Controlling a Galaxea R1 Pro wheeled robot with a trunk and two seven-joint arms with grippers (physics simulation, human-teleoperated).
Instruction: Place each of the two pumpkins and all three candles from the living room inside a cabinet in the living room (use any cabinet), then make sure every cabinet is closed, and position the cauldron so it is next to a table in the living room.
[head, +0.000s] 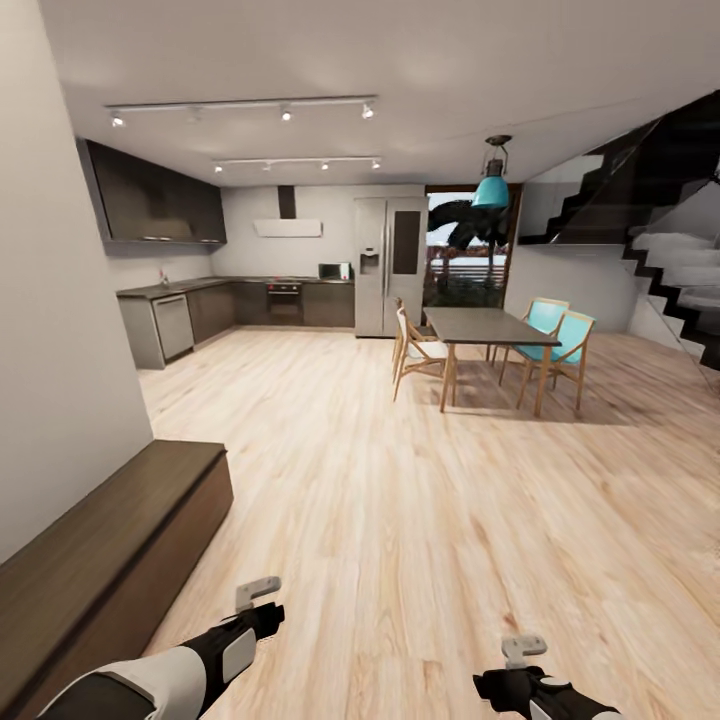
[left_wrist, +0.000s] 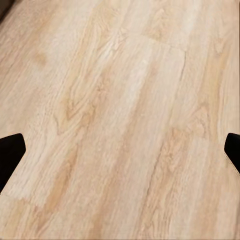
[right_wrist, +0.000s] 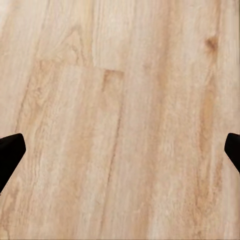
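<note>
Across the pale wood floor (head: 400, 520) of an open room, my view runs to the kitchen (head: 250, 290) and fridge (head: 390, 265) at the far wall. Along the left wall beside me sits the long dark cabinet (head: 110, 550), its panels shut. Farther right stands a dining table (head: 490, 328) with chairs. My left gripper (left_wrist: 120, 150) and right gripper (right_wrist: 120, 150) hang spread wide over bare boards, empty.

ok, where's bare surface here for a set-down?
The cabinet top along the wall is bare end to end. The wood floor between it and the dining table is open, as is the floor under both end effectors. It is crowded around that table, ringed by chairs.
</note>
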